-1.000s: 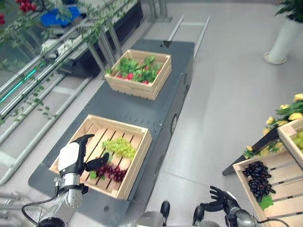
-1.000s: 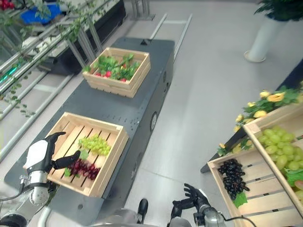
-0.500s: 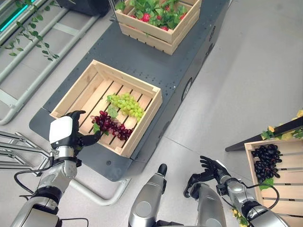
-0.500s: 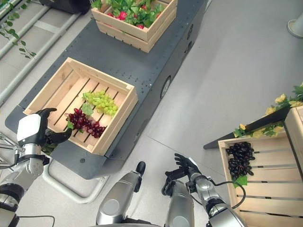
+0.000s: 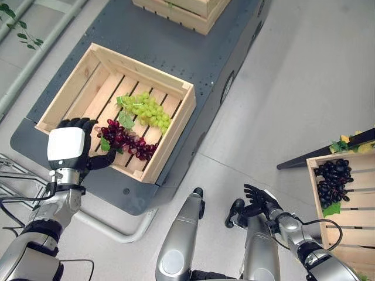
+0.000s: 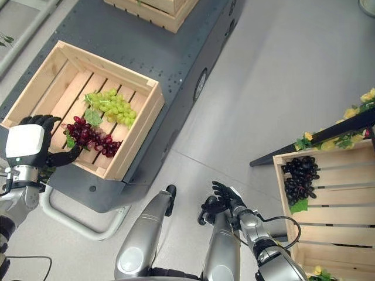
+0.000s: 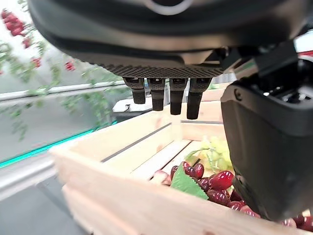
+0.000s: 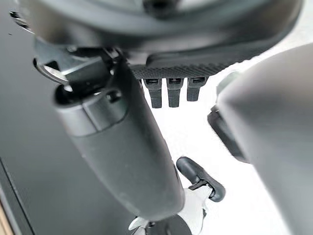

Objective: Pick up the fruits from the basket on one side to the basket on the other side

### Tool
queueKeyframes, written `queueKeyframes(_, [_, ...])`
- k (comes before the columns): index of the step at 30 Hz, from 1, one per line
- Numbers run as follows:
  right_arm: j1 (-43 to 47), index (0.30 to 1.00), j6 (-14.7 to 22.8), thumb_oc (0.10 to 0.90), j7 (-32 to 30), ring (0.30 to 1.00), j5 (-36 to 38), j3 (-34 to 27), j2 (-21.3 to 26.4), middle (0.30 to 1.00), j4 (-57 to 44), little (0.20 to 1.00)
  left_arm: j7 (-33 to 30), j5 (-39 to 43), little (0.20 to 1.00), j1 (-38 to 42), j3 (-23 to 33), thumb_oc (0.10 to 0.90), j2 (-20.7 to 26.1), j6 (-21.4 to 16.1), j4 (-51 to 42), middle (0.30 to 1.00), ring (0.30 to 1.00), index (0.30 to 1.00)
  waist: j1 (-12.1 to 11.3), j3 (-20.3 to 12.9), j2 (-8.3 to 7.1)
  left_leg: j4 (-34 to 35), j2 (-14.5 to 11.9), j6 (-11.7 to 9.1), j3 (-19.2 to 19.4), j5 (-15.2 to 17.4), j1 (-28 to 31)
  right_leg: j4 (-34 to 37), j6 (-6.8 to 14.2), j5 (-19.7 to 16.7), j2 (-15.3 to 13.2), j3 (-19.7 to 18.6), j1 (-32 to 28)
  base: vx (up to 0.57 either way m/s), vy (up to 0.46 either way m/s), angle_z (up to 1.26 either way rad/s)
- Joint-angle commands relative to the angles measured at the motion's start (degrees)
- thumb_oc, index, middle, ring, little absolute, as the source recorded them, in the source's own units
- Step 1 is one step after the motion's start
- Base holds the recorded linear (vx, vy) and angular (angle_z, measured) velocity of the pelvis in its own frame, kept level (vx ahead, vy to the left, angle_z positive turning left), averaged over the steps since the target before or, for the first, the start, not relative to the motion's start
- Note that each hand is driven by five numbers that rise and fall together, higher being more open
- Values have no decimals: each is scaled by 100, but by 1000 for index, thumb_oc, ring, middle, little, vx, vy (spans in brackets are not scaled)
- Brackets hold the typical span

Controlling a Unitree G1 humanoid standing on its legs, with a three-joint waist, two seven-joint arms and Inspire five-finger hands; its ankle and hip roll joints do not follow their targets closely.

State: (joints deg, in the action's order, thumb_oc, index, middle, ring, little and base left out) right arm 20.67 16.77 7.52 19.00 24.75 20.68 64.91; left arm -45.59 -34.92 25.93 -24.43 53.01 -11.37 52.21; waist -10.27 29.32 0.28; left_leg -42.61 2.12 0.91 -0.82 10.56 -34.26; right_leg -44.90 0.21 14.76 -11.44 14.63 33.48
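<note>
A wooden crate (image 5: 166, 143) on the dark grey platform holds a bunch of red grapes (image 5: 126, 140) and a bunch of green grapes (image 5: 146, 109). My left hand (image 5: 69, 147) hovers at the crate's near corner, open, thumb reaching toward the red grapes (image 7: 208, 183) without holding them. Its fingers (image 7: 166, 95) reach out nearly level above the crate wall (image 7: 122, 196). A second wooden crate (image 5: 345, 216) at the right holds black grapes (image 5: 333, 182). My right hand (image 5: 258, 199) hangs open low over the floor, left of that crate.
Another wooden crate (image 5: 187, 14) stands farther back on the dark platform (image 5: 205, 52). Leaves and yellow flowers (image 6: 357, 117) edge a dark stand behind the right crate. Grey floor lies between platform and right crate.
The camera has tilted further down, shifting the whole scene. My left hand has edged in over the crate's near corner, close to the red grapes. The right hand stays low by the floor.
</note>
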Motion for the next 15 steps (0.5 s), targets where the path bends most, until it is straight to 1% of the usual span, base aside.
queueKeyframes(1, [-38, 900, 486, 800, 63, 900, 463, -11, 265, 900, -283, 900, -329, -606, 900, 241, 157, 800, 795, 82, -138, 900, 900, 900, 13, 45, -14, 221, 222, 393, 410, 159, 148, -114, -305, 268, 294, 173, -649, 0, 0, 0])
queueKeyframes(4, [2, 900, 510, 800, 88, 900, 509, 13, 284, 900, -332, 900, -120, -1066, 900, 470, -110, 800, 1040, 79, -267, 900, 900, 900, 28, 47, -29, 240, 198, 396, 403, 156, 66, -88, -277, 238, 320, 160, -558, 0, 0, 0])
queueKeyframes(5, [12, 900, 518, 800, 84, 900, 518, 16, 289, 900, -342, 900, -85, -1227, 900, 517, -175, 800, 1088, 31, -288, 900, 900, 900, 29, 47, -30, 243, 194, 398, 402, 156, 55, -87, -273, 233, 324, 157, -542, -61, 16, -1])
queueKeyframes(6, [100, 900, 497, 800, 58, 900, 572, 19, 323, 900, -379, 900, 13, -1543, 900, 658, -391, 800, 1246, -33, -527, 900, 900, 900, 40, 48, -18, 262, 168, 407, 409, 38, -87, -84, -329, 149, 317, 207, -408, -57, 18, -2])
queueKeyframes(8, [116, 900, 515, 800, 69, 900, 631, 5, 352, 900, -392, 900, 112, -1672, 900, 745, -541, 800, 1357, -126, -724, 900, 900, 900, 42, 48, -12, 278, 158, 400, 401, 40, -94, -61, -319, 143, 319, 200, -401, -24, 13, 0])
queueKeyframes(10, [122, 900, 529, 800, 97, 900, 618, -36, 354, 900, -391, 900, 253, -1711, 900, 808, -660, 800, 1451, -196, -883, 900, 900, 900, 45, 48, -3, 284, 156, 392, 394, 48, -96, -50, -307, 136, 323, 196, -396, 0, 0, 0])
queueKeyframes(11, [123, 900, 554, 800, 147, 900, 606, -89, 365, 900, -377, 900, 441, -1670, 900, 852, -738, 800, 1564, -367, -1003, 900, 900, 900, 39, 48, 1, 268, 149, 399, 386, 68, -108, -45, -289, 125, 315, 199, -393, 0, 0, 0])
queueKeyframes(13, [109, 900, 568, 800, 167, 900, 605, -104, 377, 900, -380, 900, 622, -1602, 900, 848, -765, 800, 1634, -497, -1078, 900, 900, 900, 36, 48, -4, 241, 140, 408, 383, 81, -125, -56, -284, 120, 307, 203, -384, 0, 0, 0])
queueKeyframes(14, [91, 900, 567, 800, 153, 900, 612, -125, 397, 900, -385, 900, 878, -1518, 900, 793, -792, 800, 1714, -633, -1241, 900, 900, 900, 24, 48, -5, 228, 145, 400, 374, 77, -143, -68, -277, 114, 312, 207, -370, 0, 0, 0])
queueKeyframes(15, [84, 900, 564, 800, 153, 900, 612, -133, 406, 900, -392, 900, 909, -1480, 900, 775, -804, 800, 1731, -610, -1296, 900, 900, 900, 29, 48, -6, 224, 144, 394, 372, 75, -149, -68, -275, 110, 316, 202, -366, 0, 0, 0])
